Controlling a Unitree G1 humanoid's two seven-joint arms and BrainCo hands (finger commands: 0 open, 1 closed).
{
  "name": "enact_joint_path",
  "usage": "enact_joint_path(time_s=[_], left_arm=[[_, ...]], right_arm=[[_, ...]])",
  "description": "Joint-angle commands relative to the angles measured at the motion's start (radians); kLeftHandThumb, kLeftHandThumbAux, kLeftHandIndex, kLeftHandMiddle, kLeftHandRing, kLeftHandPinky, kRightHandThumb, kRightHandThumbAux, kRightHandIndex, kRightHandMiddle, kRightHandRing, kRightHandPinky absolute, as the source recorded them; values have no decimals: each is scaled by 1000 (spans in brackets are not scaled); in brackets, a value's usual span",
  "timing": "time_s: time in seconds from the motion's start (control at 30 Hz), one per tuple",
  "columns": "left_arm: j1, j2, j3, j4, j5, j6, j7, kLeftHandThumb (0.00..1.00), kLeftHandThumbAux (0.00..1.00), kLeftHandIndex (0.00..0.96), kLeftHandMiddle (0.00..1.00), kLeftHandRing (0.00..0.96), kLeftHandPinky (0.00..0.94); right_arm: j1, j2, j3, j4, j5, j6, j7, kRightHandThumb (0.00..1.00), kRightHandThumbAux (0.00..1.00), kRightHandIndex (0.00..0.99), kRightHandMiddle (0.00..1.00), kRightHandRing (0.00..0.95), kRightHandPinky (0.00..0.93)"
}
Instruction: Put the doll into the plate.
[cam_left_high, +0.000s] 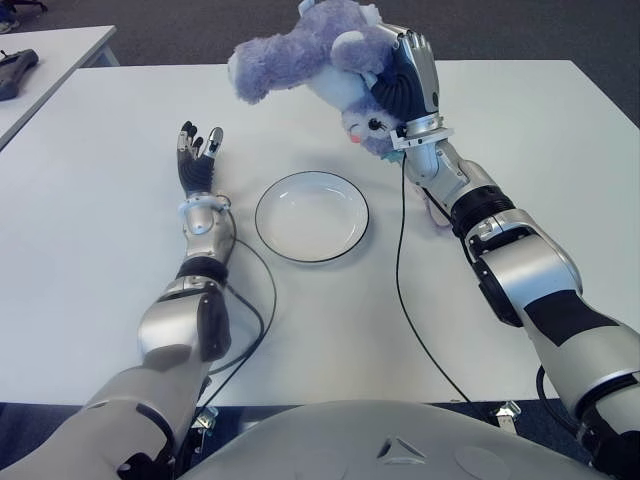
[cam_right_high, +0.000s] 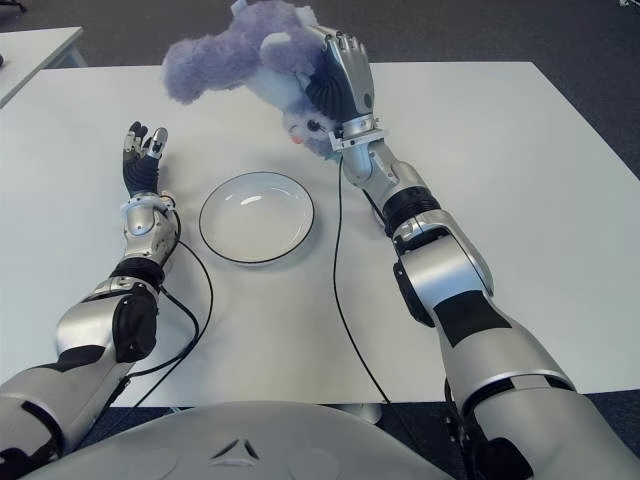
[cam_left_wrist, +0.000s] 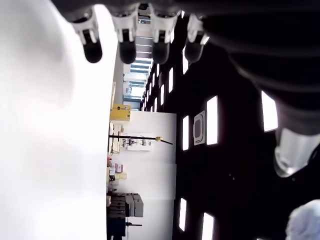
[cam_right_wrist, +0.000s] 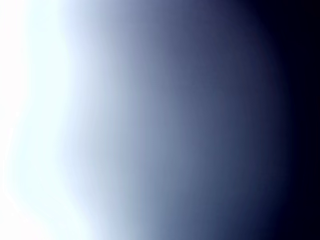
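A fluffy purple doll (cam_left_high: 310, 55) hangs in the air above the table's far middle, and my right hand (cam_left_high: 408, 72) is shut on it from the right side. Its head with a pink tongue points down. Nearer to me, a white plate (cam_left_high: 311, 216) with a dark rim sits empty on the white table (cam_left_high: 90, 200), below and slightly left of the doll. My left hand (cam_left_high: 199, 160) shows left of the plate with its fingers straight and holding nothing. The right wrist view is filled by the doll's fur pressed close.
A black cable (cam_left_high: 405, 290) runs from my right wrist across the table towards its near edge. Another cable (cam_left_high: 255, 300) loops beside my left forearm. A second table (cam_left_high: 45, 60) stands at the far left with a dark object (cam_left_high: 15, 70) on it.
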Motion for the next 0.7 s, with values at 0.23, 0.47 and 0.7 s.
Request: enact_joint_path(time_s=[0.23,0.47,0.7], left_arm=[[260,-93,19,144,-26,63,-5,0,548,28,64,22,0],[258,-92,14,146,-21,70,-2,0,550,28,65,22,0],[257,-94,9,146,-16,68,-2,0,545,24,63,21,0]], right_arm=[[66,-27,38,-198,-68,-97,9,710,713,439,851,863,864],[72,-40,32,-240,-45,-143,84,712,712,439,846,854,851],[22,-39,15,-241,-35,-156,125,715,711,440,842,847,850]])
